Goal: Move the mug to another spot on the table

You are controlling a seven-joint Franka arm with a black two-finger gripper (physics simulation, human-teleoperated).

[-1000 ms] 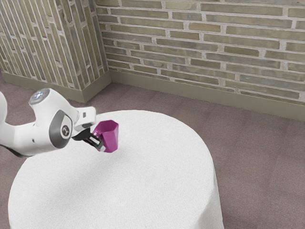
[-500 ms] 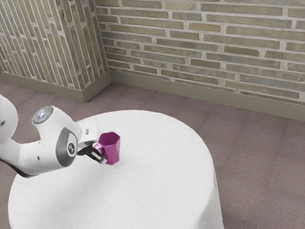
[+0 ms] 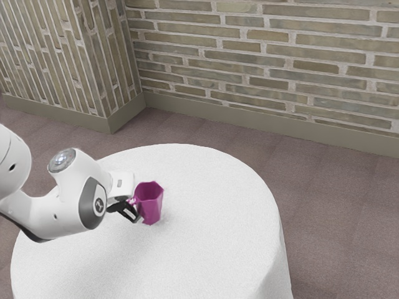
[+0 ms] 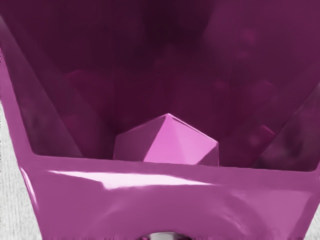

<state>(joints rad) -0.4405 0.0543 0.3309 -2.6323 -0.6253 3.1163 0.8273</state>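
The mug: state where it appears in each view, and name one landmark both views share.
Exterior view: the mug is toward the exterior view's left, on or just over the white table, with the gripper closed on its arm-facing side.
Wrist view: the mug is right under the hand, with its open inside and faceted bottom visible.
Shared landmark: the white table, visible beside the mug's wall.

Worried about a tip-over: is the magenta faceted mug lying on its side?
No, the magenta faceted mug is upright, its open mouth facing up, over the round white table.
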